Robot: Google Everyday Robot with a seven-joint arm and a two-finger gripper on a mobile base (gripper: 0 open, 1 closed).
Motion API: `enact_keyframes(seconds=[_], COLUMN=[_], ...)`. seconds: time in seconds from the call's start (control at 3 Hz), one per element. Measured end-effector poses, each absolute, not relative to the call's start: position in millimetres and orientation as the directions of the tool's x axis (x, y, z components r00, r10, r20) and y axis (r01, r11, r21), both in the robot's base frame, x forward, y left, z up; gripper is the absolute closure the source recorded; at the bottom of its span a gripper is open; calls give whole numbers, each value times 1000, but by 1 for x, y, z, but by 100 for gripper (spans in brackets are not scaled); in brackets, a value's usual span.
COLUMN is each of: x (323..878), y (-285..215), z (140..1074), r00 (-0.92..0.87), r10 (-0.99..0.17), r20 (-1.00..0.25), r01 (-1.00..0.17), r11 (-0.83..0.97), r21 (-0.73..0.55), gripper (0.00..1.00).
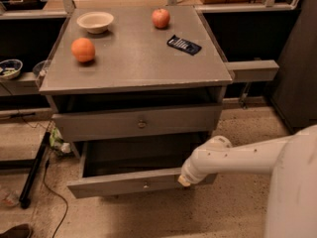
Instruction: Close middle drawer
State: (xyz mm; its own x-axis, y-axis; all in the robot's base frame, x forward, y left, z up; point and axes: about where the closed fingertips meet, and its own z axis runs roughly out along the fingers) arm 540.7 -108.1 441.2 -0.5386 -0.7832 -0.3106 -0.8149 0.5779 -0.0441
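The middle drawer (114, 185) is pulled well out of the grey cabinet. Its low flat front carries a tiny knob (145, 185), and its dark inside looks empty. My white arm reaches in from the right. The gripper (184, 181) sits at the right part of that drawer front, against its upper edge. Above it, the taller top drawer (99, 125) with a bigger round knob stands slightly out.
On the cabinet top (133, 58) lie an orange (82, 49), a white bowl (95, 21), an apple (160, 18) and a dark snack bar. A black stand leg (33, 170) and cables lie on the floor at left. A grey shelf (250, 70) juts out at right.
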Motion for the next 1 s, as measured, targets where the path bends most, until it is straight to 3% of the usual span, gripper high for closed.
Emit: enact_keyframes(seconds=[1.0], x=[504], y=[-129], z=[436], r00=[-561], r10=[-781], r20=[-272], r01=[-813], r11=[583], r21=[3], gripper=[100])
